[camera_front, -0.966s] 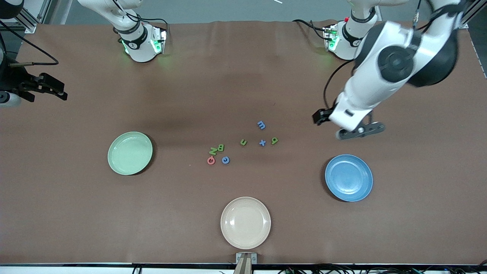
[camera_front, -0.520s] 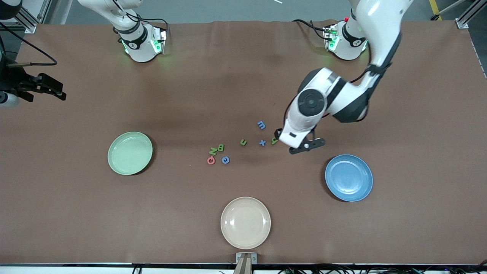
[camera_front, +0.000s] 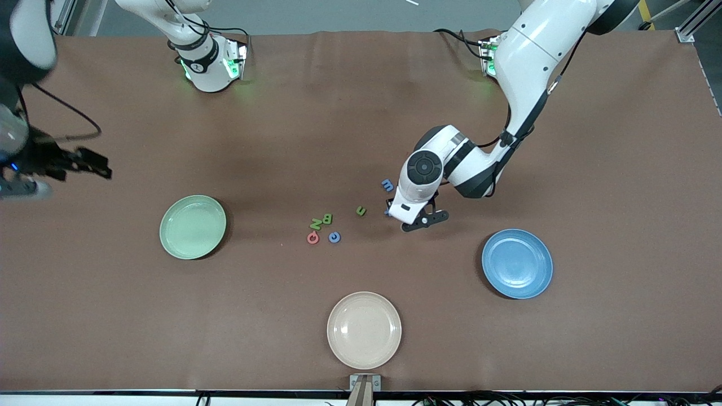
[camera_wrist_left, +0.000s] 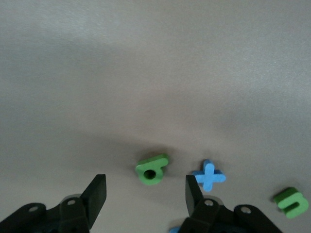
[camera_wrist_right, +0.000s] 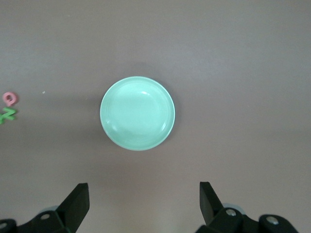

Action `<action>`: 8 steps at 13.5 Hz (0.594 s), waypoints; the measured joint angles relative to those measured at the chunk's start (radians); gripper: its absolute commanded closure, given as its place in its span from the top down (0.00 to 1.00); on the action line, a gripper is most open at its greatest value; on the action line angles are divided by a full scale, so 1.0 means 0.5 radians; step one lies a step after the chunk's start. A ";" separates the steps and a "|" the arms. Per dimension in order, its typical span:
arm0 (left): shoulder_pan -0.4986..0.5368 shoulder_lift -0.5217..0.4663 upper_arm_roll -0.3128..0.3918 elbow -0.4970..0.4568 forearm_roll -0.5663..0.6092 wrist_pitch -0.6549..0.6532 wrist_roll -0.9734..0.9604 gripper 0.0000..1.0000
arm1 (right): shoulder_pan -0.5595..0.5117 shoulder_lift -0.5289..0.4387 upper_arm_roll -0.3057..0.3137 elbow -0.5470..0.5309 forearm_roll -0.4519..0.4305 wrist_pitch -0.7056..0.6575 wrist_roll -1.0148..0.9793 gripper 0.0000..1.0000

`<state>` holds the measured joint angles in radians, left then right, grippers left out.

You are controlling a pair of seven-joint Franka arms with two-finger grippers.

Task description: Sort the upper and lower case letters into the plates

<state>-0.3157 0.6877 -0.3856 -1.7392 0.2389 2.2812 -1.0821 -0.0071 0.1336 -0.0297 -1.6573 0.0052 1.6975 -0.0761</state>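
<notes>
**Left tool low over the small letters**

The left tool (camera_wrist_left: pixel 146 191) hangs low over the worktop (camera_front: pixel 361 113) with its fingers (camera_wrist_left: pixel 97 191) spread, and the green g (camera_wrist_left: pixel 151 169) lies flat between them, touched by neither. In the front view that tool (camera_front: pixel 414 223) and its wrist cover the g. The blue x (camera_wrist_left: pixel 209 175) lies just beside the g, toward the right arm's end; only a sliver of it shows at the wrist's edge from the front. The green n (camera_front: pixel 361 211) comes next that way, apart from the x. The blue m (camera_front: pixel 387 184) sits farther from the front camera than the x.

Well on from the g toward the right arm's end is a tight cluster: green B (camera_front: pixel 327 218) and N (camera_front: pixel 315 224) touching, the red ring (camera_front: pixel 313 238) and blue ring (camera_front: pixel 334 237) just nearer the camera.

The blue plate (camera_front: pixel 517 263) lies toward the left arm's end, nearer the camera than the g. The green plate (camera_front: pixel 193 226) lies well past the cluster. The beige plate (camera_front: pixel 364 330) sits near the front edge.

The right tool (camera_wrist_right: pixel 143 201) moves high over bare worktop near the green plate, fingers spread wide.
</notes>
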 measured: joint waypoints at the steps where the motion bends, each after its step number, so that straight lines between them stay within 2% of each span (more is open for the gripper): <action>1: -0.004 0.024 0.000 -0.001 0.018 0.031 -0.007 0.61 | 0.022 0.123 0.005 0.019 0.004 0.060 0.024 1.00; 5: -0.003 0.069 0.004 -0.019 0.052 0.058 -0.010 0.57 | 0.284 0.455 0.031 0.061 0.038 0.366 0.574 1.00; 8: -0.002 0.067 0.004 -0.034 0.053 0.082 -0.011 0.41 | 0.585 0.665 0.041 0.069 0.070 0.694 1.117 1.00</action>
<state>-0.3167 0.7214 -0.3837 -1.7561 0.2652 2.3224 -1.0874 0.2852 0.4661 -0.0093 -1.6231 0.0401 2.0448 0.4822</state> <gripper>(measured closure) 0.441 0.000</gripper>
